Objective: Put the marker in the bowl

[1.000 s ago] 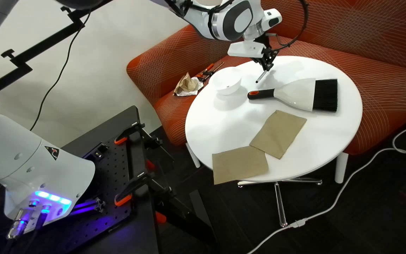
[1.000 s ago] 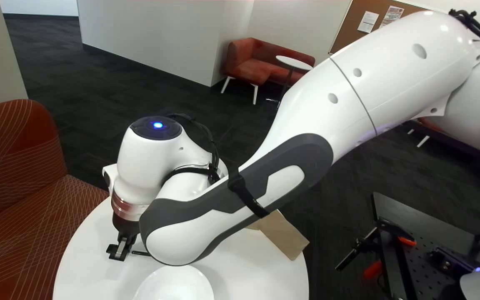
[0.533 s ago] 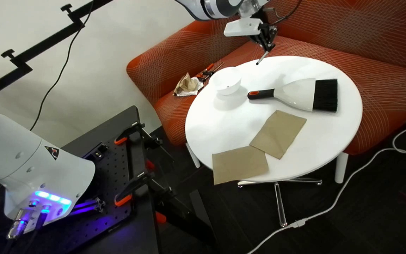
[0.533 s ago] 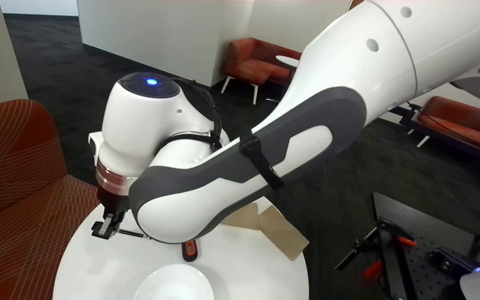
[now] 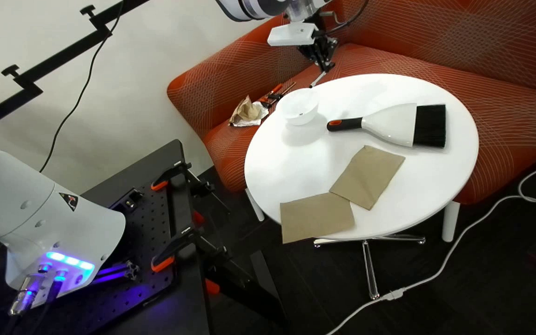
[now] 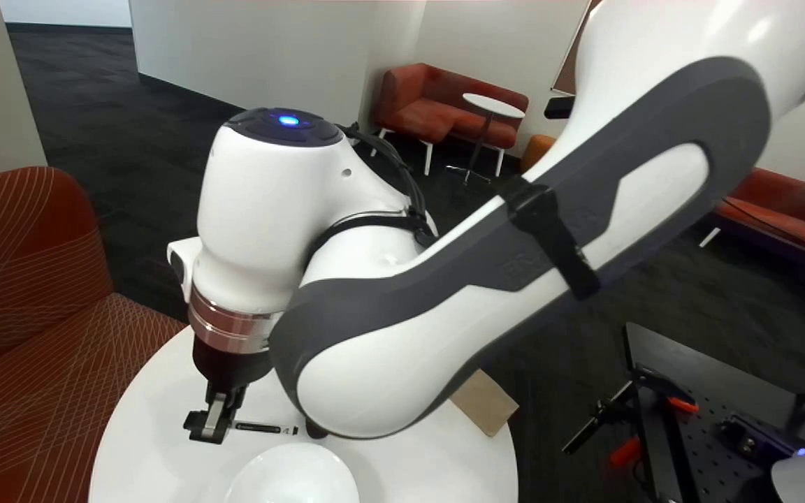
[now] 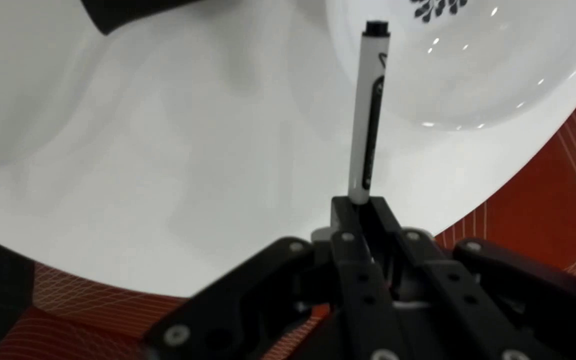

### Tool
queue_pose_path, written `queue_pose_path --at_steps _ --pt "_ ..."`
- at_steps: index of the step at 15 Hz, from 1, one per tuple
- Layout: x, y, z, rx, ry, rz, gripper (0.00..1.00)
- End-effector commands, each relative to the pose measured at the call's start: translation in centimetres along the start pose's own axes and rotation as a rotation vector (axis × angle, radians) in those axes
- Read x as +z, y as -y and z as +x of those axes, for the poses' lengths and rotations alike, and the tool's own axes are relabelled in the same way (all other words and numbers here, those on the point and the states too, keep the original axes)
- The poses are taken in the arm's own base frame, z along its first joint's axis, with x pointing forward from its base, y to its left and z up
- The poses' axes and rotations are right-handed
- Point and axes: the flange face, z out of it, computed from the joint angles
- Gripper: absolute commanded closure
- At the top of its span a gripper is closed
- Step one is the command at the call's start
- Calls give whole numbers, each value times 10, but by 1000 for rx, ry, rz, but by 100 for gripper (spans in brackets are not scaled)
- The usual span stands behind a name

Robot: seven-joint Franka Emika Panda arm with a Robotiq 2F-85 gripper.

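One crumpled brown sheet [image 5: 245, 111] is seen on the red patterned sofa [image 5: 514, 102] in an exterior view. To its right, a small round white bowl [image 5: 298, 104] is set upright on the round white table [image 5: 272, 163]. Near the bowl, a slim white marker [image 7: 363, 125] is held above the table, black end nearest the rim, by the black two-fingered gripper [image 7: 361, 207], whose jaws are pressed together on the marker's other end; whether the rim is overhung cannot be told. Farther right, a flat tan square [image 5: 367, 177] is laid near a broad white brush [image 5: 391, 125] with black bristles.
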Motion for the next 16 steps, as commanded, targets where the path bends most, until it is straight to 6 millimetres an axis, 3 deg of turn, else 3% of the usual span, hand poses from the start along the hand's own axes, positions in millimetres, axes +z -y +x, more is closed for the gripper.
queue_pose_path --at_steps 1,8,16 --pt "-22 21 -40 -44 63 20 97" --pt "-26 44 -82 -76 166 82 97" --pt "-19 35 -85 -67 205 85 97"
